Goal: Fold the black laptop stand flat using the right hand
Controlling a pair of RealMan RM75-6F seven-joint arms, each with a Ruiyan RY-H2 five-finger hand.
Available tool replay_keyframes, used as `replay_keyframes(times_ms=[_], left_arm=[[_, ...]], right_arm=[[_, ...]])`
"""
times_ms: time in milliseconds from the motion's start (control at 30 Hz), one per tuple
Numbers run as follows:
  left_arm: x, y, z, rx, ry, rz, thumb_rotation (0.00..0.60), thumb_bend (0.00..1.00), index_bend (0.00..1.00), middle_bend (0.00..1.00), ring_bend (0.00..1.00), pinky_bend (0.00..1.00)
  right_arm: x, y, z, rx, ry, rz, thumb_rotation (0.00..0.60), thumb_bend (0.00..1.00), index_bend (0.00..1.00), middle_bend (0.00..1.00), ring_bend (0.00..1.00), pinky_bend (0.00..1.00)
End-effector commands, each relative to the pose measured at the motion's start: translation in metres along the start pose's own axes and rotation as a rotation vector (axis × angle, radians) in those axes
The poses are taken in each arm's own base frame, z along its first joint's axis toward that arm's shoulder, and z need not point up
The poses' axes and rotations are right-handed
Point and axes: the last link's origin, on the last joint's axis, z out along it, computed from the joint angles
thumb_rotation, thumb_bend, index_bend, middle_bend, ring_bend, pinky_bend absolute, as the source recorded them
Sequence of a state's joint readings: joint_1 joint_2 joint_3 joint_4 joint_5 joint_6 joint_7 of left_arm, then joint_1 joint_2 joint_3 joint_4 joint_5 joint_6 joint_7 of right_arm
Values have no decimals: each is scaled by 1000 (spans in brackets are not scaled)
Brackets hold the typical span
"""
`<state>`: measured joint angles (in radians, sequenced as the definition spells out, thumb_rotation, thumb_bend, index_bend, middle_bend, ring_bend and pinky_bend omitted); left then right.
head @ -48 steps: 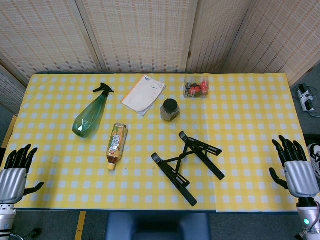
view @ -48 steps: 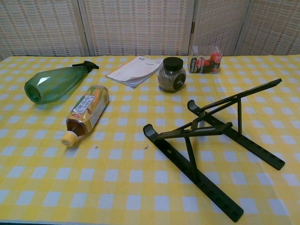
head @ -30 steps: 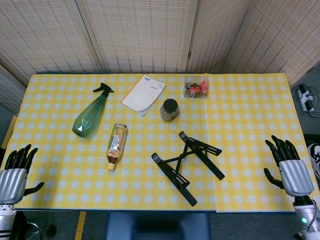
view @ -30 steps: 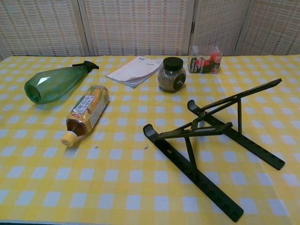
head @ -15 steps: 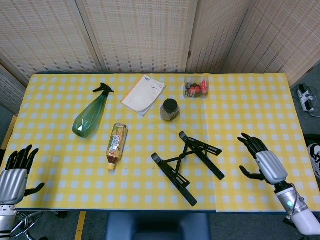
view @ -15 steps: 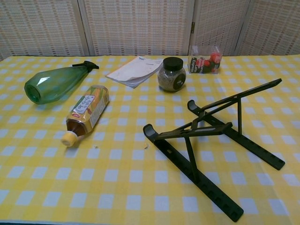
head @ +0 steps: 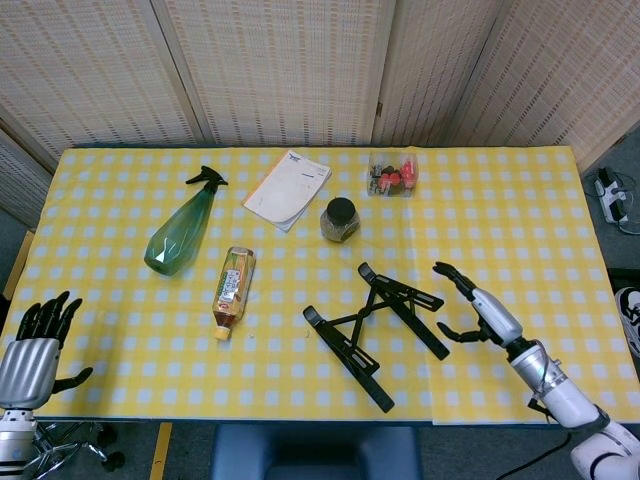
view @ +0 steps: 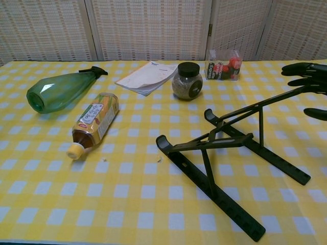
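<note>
The black laptop stand (head: 375, 318) stands unfolded on the yellow checked tablecloth, front of centre; in the chest view the stand (view: 232, 148) has its upper rails raised toward the right. My right hand (head: 480, 312) hovers just right of the stand, fingers spread and holding nothing; its fingertips (view: 299, 69) enter the chest view at the right edge, close to the raised rail's end. My left hand (head: 35, 345) hangs at the table's front left corner, fingers apart, holding nothing.
A green spray bottle (head: 180, 228), a tea bottle (head: 233, 290), a white booklet (head: 288, 188), a dark-lidded jar (head: 340, 218) and a clear box of clips (head: 392, 176) lie left of and behind the stand. The tablecloth's (head: 520, 230) right part is bare.
My right hand has swung in from the table's right edge toward the stand and now shows in the chest view. The stand and the left hand have not moved.
</note>
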<state>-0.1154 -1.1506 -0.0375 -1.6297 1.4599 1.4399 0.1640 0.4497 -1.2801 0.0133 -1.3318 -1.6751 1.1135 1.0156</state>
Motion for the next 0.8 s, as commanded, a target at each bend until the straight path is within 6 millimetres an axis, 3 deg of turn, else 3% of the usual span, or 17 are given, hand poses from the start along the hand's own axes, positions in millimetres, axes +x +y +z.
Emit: replay_keyframes(times_ms=[33,367,633,800], left_arm=[[0,0,0,0,-3,0,600,134,8,1,5,0],[0,-1,1,-1,-6,0,600,135,8,1,8,0],[-2,3,5,-27,-10,-2,600,135,7,1,8,0],[-1,13,13,-92,-10,-3,600,135,7,1,9,0]], right_arm=[[-15,3,18,20,-58,85,600,400,0,0,0,0],[-47,-5,24,95,-159,188,600,400,0,0,0,0],[-65,-15,8,148,-226,174,600,399,0,0,0,0],[-64,-24,-4,193,-215,131,600,399,0,0,0,0]])
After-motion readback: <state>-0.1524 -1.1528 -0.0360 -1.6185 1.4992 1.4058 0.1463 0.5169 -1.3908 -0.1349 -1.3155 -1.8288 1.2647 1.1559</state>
